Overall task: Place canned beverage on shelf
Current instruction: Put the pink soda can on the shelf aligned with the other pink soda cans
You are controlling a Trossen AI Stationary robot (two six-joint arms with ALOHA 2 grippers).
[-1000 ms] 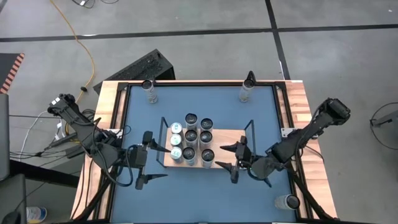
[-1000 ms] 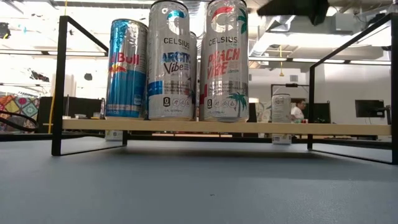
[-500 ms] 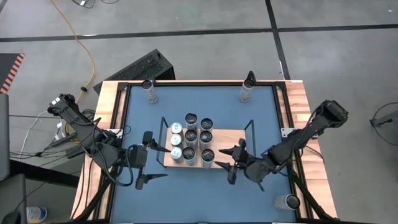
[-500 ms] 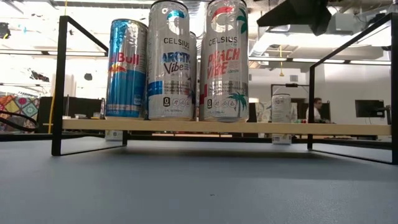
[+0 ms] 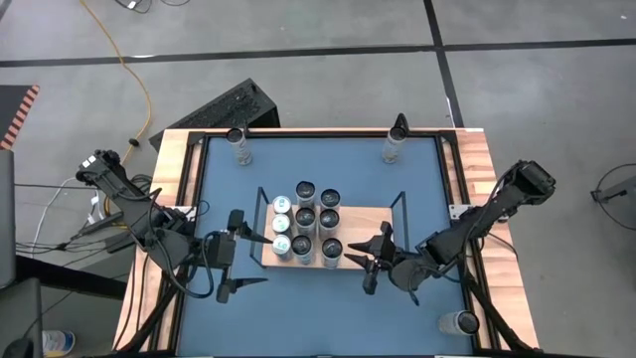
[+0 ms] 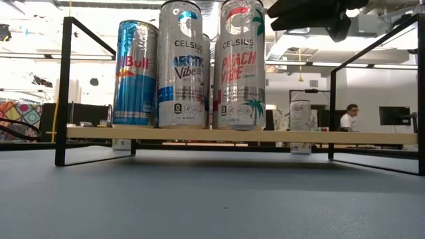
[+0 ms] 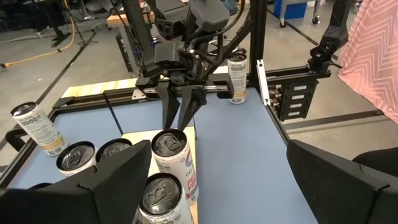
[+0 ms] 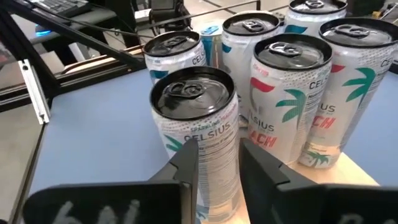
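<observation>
Wooden shelf [image 5: 370, 214] holds nine upright cans [image 5: 305, 218].

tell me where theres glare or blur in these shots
Low view: bright ceiling lights wash out the room behind the cans. Right wrist view: soft highlights on the can tops. Left wrist view: near fingers are blurred.

Both arms are matte black, built of slim tubular links joined by bulkier rounded joint housings. The left end effector [image 5: 241, 263] carries two long, flat fingers that taper to sharp points, fixed to a boxy black wrist block with pale markings on top. The right end effector [image 5: 370, 262] has the same pointed black fingers [image 8: 186, 163], with squared, smooth inner faces. Thin black cables loop along the left arm's lower links.
</observation>
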